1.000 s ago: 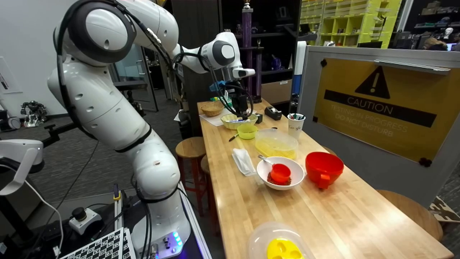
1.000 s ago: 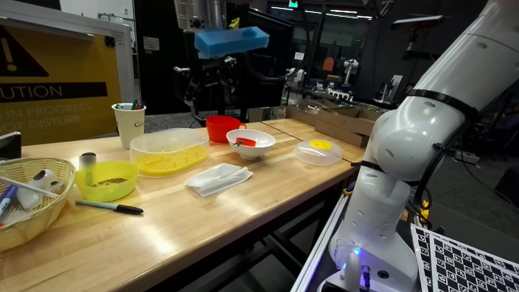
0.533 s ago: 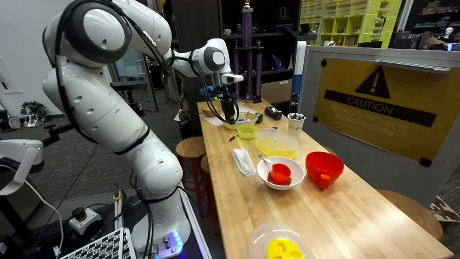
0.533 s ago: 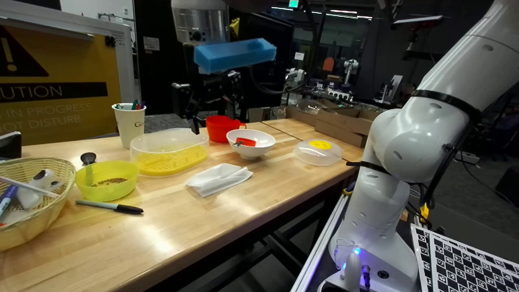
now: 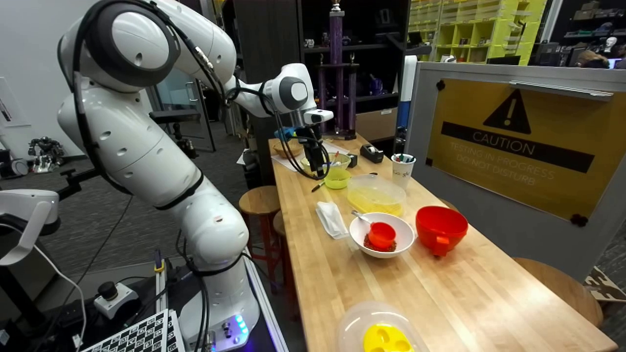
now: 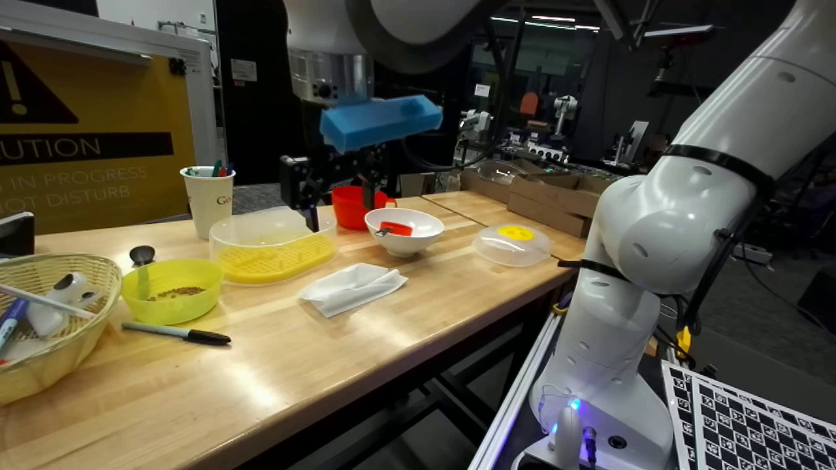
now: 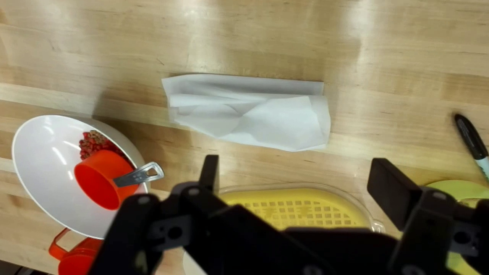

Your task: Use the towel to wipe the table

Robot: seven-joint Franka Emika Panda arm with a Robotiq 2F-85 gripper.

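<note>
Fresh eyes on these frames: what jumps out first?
The white arm dominates, standing beside the table with its open gripper above it. Next come the red mug by the white bowl and the caution sign on the partition opposite. In the wrist view, the white towel lies near mid-frame.

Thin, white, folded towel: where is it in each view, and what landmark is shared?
In an exterior view: thin, white, folded towel, below-right of centre, left of the round, glossy white bowl.
In an exterior view: towel, below-left of centre and the bowl.
Wrist view: towel, just above centre, right of the bowl.
Shared landmark: the bowl.
</note>
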